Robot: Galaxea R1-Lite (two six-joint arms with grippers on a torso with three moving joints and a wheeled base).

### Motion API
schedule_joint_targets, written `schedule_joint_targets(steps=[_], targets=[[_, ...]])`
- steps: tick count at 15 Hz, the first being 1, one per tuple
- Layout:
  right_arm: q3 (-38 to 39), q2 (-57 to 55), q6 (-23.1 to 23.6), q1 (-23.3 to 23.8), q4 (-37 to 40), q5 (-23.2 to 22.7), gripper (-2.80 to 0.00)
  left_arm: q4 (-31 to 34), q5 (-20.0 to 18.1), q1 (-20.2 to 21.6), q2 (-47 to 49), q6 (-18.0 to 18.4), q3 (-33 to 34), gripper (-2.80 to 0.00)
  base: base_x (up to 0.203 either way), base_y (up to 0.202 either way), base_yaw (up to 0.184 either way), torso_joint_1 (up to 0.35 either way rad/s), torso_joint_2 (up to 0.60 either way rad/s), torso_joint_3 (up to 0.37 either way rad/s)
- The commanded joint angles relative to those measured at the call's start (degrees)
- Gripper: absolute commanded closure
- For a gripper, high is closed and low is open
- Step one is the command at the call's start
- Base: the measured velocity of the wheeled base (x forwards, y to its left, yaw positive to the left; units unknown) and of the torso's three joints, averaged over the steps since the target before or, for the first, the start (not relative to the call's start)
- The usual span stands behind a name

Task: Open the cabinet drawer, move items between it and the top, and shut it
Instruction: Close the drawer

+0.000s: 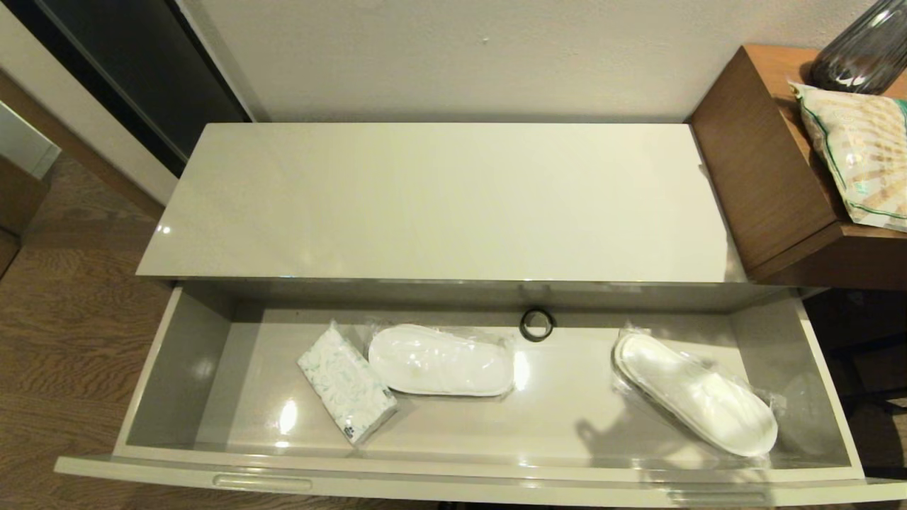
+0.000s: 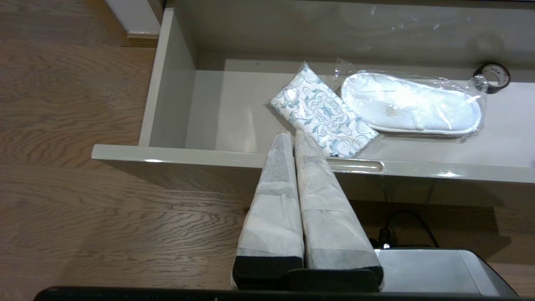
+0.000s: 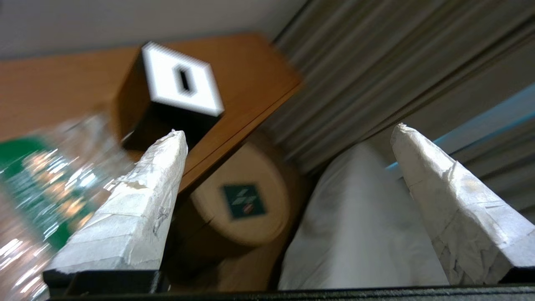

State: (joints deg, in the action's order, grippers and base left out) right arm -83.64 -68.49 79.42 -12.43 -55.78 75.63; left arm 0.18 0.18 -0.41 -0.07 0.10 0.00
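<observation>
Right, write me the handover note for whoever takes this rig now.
Left gripper: shut, empty, parked in front of the drawer's front edge.
Right gripper: open, empty, off to the side, pointing at the wooden table, away from the cabinet.
Cabinet drawer: pulled open.
Inside: tissue pack left of centre, black tape roll at the back wall, two wrapped slippers.
Cabinet top: nothing on it.
Done: drawer opened.
Left: move the items, then close the drawer.

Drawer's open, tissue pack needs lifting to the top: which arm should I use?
Left, probably: the left gripper, shut, hangs at the drawer front beside the tissue pack. The right gripper, open, faces away.
</observation>
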Motion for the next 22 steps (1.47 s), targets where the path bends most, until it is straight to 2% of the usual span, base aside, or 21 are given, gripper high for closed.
schedule_joint_targets(steps=[1,2,4,5,6,7,9,12,14,17,19,22], targets=[[2.93,2.67,-19.32,13.71,12.66,-17.00,-2.80,-0.01,-0.01,-0.02,0.07,-0.01,0.00,0.00,0.000,0.000,0.000,0.000,0.00,0.000],[2.65,3.76,-31.91,18.18,26.10,-27.28,-2.80,-0.09,-0.01,-0.02,0.07,-0.01,0.00,0.00,0.000,0.000,0.000,0.000,0.00,0.000],[0.41,6.99,-53.25,26.18,55.76,-52.89,-2.80,-0.01,-0.01,-0.02,0.07,-0.01,0.00,0.00,0.000,0.000,0.000,0.000,0.00,0.000],[-0.42,9.40,-63.61,28.49,67.49,-61.68,-2.80,-0.01,-0.01,-0.02,0.07,-0.01,0.00,0.00,0.000,0.000,0.000,0.000,0.00,0.000],[-0.57,12.74,-70.83,28.55,76.12,-65.81,-2.80,-0.01,-0.01,-0.02,0.07,-0.01,0.00,0.00,0.000,0.000,0.000,0.000,0.00,0.000],[-0.28,15.59,-74.22,26.40,81.46,-67.49,-2.80,-0.02,-0.01,-0.02,0.07,-0.01,0.00,0.00,0.000,0.000,0.000,0.000,0.00,0.000],[1.71,21.04,-78.52,19.75,90.79,-69.74,-2.80,-0.01,-0.01,-0.02,0.07,-0.01,0.00,0.00,0.000,0.000,0.000,0.000,0.00,0.000],[11.60,32.25,-78.43,17.12,95.25,-73.07,-2.80,-0.01,-0.01,-0.02,0.07,-0.01,0.00,0.00,0.000,0.000,0.000,0.000,0.00,0.000],[20.12,38.02,-78.11,16.64,93.73,-73.73,-2.80,-0.09,-0.01,-0.02,0.07,-0.01,0.00,0.00,0.000,0.000,0.000,0.000,0.00,0.000],[35.65,42.28,-77.37,16.80,76.37,-73.88,-2.80,-0.01,-0.01,-0.02,0.07,-0.01,0.00,0.00,0.000,0.000,0.000,0.000,0.00,0.000],[49.69,45.66,-76.20,16.82,64.33,-73.96,-2.80,-0.01,-0.01,-0.02,0.07,-0.01,0.00,0.00,0.000,0.000,0.000,0.000,0.00,0.000],[66.51,51.40,-75.45,16.75,53.78,-74.57,-2.80,-0.01,-0.01,-0.02,0.07,-0.01,0.00,0.00,0.000,0.000,0.000,0.000,0.00,0.000]])
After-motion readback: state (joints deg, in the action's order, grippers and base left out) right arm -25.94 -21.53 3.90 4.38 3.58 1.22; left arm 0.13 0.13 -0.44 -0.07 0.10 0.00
